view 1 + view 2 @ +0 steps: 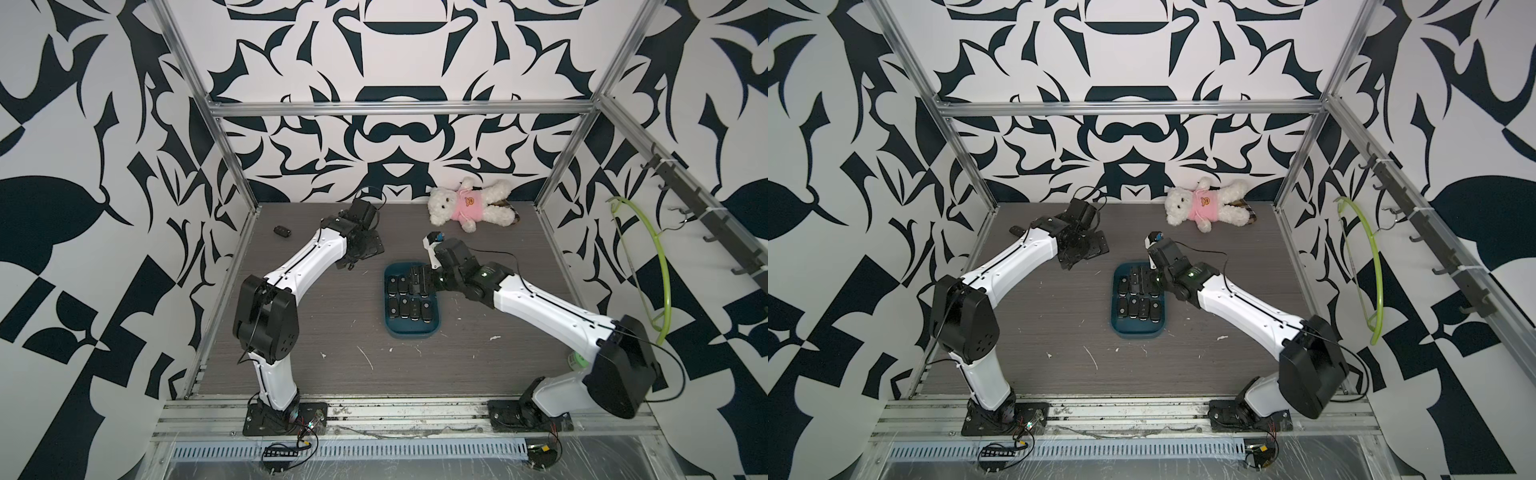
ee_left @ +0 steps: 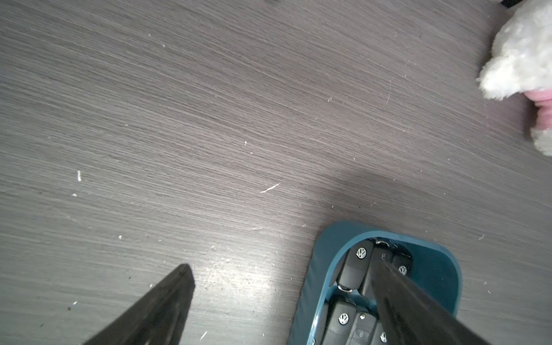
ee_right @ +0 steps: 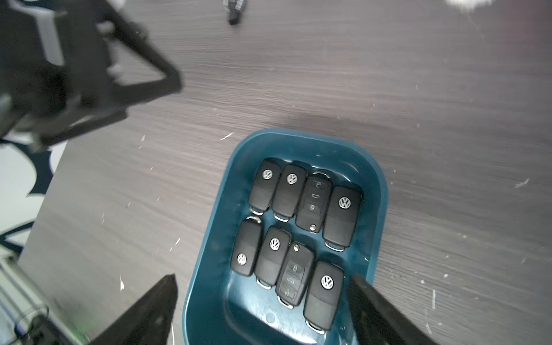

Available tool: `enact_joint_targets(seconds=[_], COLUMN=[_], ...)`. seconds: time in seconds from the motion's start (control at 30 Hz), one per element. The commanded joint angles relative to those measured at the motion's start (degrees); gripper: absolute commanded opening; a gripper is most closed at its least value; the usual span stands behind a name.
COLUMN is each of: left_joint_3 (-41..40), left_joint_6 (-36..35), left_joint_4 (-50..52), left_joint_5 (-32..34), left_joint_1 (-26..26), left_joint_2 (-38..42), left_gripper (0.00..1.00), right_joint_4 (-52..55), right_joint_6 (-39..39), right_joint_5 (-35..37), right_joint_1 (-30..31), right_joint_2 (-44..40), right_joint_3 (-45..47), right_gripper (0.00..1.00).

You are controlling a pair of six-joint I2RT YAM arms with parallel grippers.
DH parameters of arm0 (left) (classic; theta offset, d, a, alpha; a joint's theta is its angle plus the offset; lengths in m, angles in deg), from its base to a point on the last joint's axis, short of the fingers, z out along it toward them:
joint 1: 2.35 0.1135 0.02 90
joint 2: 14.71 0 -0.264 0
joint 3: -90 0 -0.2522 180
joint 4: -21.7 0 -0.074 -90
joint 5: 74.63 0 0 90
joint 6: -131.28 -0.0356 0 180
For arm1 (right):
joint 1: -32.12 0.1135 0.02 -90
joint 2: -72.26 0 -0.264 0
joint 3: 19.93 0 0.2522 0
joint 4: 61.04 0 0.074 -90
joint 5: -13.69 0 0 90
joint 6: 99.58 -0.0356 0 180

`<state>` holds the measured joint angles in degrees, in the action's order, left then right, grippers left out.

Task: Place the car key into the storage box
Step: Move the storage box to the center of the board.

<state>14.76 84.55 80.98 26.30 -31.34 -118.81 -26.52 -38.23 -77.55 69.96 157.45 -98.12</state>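
1. Box [image 3: 218, 239]: mid-table [image 1: 332, 332], eight stored keys [image 3: 343, 215] in two rows.
2. End effectors: both spread and empty, right [image 3: 262, 279] over the box, left [image 2: 283, 263] near it.
3. Loose key [image 1: 281, 231]: far-left table corner, not yet boxed.

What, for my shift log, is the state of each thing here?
Box: holds eight keys, two rows of four.
Loose key: on table, outside box.
Left gripper: open, empty.
Right gripper: open, empty, over box.
Teddy: lying on table.
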Motion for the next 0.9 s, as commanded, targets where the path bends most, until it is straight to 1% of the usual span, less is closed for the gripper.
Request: enact_joint_targets(seconds=[0.0,0.07,0.13,0.2,0.27,0.37,0.47,0.53,0.7,0.87], left_joint_3=[-1.0,-1.5,-2.3,-3.0,-3.2,-3.5,-4.4,-5.1,-6.7,-7.7], left_joint_6=[-1.9,-2.1,-2.1,-1.9,-1.7,-1.5,-1.3,-1.1,-0.5,-0.1], left_joint_4=[-0.7,-0.6,-1.3,-2.0,-2.2,-2.2,-2.3,-2.4,-2.8,-2.3], left_joint_5=[-2.0,-2.2,-2.7,-3.5,-4.1,-4.3,-4.3,-4.3,-4.3,-4.3], left_joint_1=[0.2,0.7,1.1,1.5,1.7,1.7,1.8,1.8,1.8,1.8], left_joint_2=[1.4,1.5,2.0,2.3,2.4,2.5,2.9,3.3,4.5,5.3], left_gripper=[0.99,0.99,0.99,0.99,0.99,0.99,0.99,0.99,0.99,0.99], right_joint_4=[2.9,4.0,5.7,6.2,6.1,5.7,5.9,6.4,6.5,6.4], right_joint_6=[-1.3,-1.2,-1.2,-1.1,-0.9,-0.5,-0.4,-0.4,-1.1,-1.4], right_joint_5=[2.2,3.9,5.3,4.5,3.2,2.1,2.1,2.0,1.9,1.8], right_joint_1=[-3.0,-3.9,-4.7,-5.6,-6.0,-5.9,-6.0,-6.0,-4.8,-3.1], right_joint_2=[2.3,3.8,5.4,7.2,9.1,10.8,12.1,12.6,12.4,11.9], right_joint_3=[-2.5,-3.1,-3.8,-3.8,-3.9,-4.0,-4.0,-3.9,-2.5,-0.7], right_gripper=[0.79,0.72,0.68,0.62,0.53,0.44,0.41,0.37,0.30,0.17])
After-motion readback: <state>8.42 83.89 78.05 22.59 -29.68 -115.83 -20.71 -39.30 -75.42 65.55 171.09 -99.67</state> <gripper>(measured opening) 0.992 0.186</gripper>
